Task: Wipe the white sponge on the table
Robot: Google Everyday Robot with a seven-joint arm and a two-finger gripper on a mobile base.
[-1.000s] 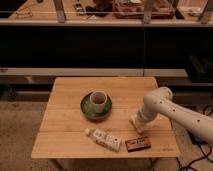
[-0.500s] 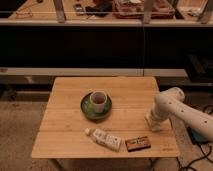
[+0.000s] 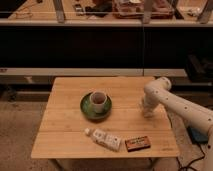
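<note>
My gripper [image 3: 147, 110] points down at the right side of the light wooden table [image 3: 70, 135], its tip against the surface. It is shut on a small pale block, the white sponge [image 3: 148, 114], which presses on the wood and is mostly hidden by the fingers. The white arm [image 3: 175, 102] reaches in from the right edge of the view.
A cup on a green saucer [image 3: 96, 106] stands at the table's centre. A white printed carton with a cap [image 3: 104, 138] and a dark orange-edged flat box [image 3: 136, 143] lie near the front edge. Dark shelving runs behind the table.
The gripper slid along the tabletop with the sponge, first to the right, then back towards the far side and a little left. The other objects stayed put.
</note>
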